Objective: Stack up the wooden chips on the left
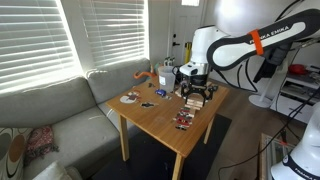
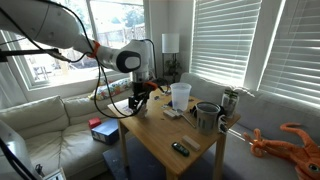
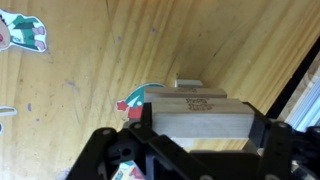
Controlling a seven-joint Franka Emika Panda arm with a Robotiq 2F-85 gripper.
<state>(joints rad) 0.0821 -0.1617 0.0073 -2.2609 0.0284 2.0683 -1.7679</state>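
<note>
In the wrist view my gripper (image 3: 203, 124) is shut on a pale wooden chip (image 3: 200, 132), which lies flat between the two black fingers. Just beyond it a second wooden chip (image 3: 196, 98) lies in a stack, and the edge of a third (image 3: 188, 84) peeks out behind that. In both exterior views the gripper (image 1: 196, 92) (image 2: 138, 99) hangs low over the wooden table (image 1: 165, 112), near its far side. The chips are small but visible in those views.
A white cup (image 2: 180, 95) and a metal mug (image 2: 207, 116) stand on the table. A round pale sticker (image 1: 129, 98) and a dark-and-red cluster (image 1: 184, 121) also lie there. Colourful stickers (image 3: 22, 32) sit on the wood. A sofa (image 1: 50, 110) borders the table.
</note>
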